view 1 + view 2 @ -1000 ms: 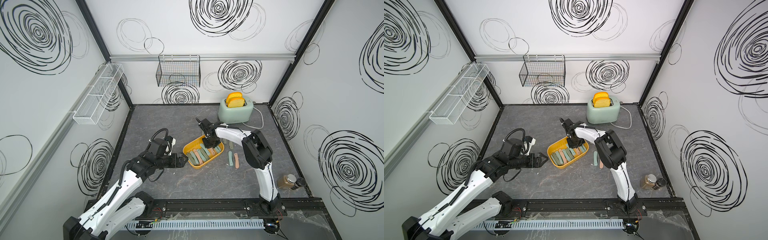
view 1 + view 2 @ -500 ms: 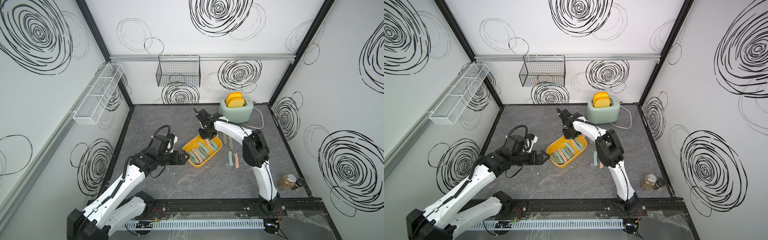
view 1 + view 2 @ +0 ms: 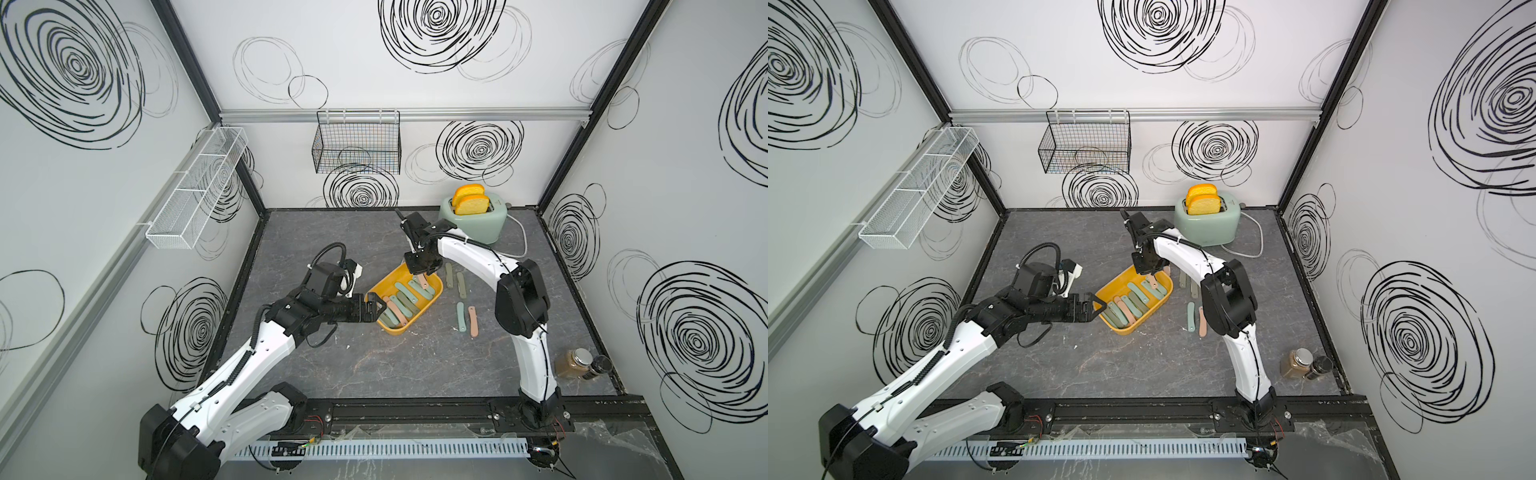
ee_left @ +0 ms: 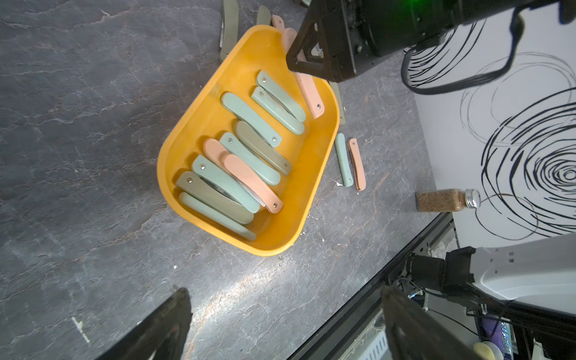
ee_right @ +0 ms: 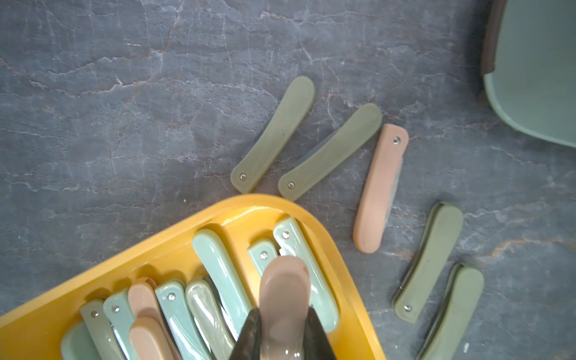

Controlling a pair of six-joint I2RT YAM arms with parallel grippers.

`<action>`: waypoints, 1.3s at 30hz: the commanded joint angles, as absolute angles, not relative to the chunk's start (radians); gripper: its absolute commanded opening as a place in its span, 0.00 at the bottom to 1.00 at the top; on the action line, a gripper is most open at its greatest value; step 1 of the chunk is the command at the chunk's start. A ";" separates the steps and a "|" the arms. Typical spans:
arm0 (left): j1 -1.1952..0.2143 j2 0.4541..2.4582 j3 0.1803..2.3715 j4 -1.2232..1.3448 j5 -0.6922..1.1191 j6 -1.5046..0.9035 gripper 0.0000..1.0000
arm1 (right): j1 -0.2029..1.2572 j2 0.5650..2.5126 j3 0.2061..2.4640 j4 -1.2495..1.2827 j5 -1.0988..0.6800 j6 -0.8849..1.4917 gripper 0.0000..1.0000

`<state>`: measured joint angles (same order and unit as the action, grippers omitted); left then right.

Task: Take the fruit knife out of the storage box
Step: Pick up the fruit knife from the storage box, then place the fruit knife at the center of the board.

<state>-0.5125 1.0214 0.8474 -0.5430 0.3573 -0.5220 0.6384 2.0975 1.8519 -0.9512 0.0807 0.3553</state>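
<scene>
The storage box (image 3: pixel 392 279) (image 3: pixel 1121 282) (image 4: pixel 237 62) (image 5: pixel 237 202) is a mustard-yellow tub in the middle of the table, holding several folded fruit knives in green and pink. My right gripper (image 3: pixel 422 270) (image 3: pixel 1147 270) (image 5: pixel 282 330) is shut on a pink fruit knife (image 3: pixel 423 283) (image 4: pixel 308 90) (image 5: pixel 285 290). That knife hangs steeply over the box's far corner, lifted off the others. My left gripper (image 3: pixel 376 309) (image 3: pixel 1094 307) (image 4: pixel 285 299) stands open and empty at the box's near-left end, just outside its wall.
Several folded knives (image 3: pixel 460 318) (image 5: pixel 330 152) lie loose on the table right of the box. A green toaster (image 3: pixel 473 216) with bread stands at the back. Two jars (image 3: pixel 575 363) sit front right. A black wire basket (image 3: pixel 357 147) and white mesh rack (image 3: pixel 195 195) hang on the walls.
My right gripper has risen out of the box with the pink knife in it. My left gripper has edged closer to the box's near-left end, staying open.
</scene>
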 commanded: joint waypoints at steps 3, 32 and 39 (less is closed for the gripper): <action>-0.601 1.061 0.886 -0.457 0.334 -0.549 0.98 | 0.593 1.916 1.698 -0.928 0.056 0.409 0.21; -0.784 1.095 0.854 -0.412 0.246 -0.595 0.98 | 0.561 1.716 1.052 -0.640 -0.076 0.519 0.25; -0.784 1.094 0.851 -0.403 0.243 -0.603 0.98 | 0.555 1.726 1.056 -0.648 -0.065 0.503 0.29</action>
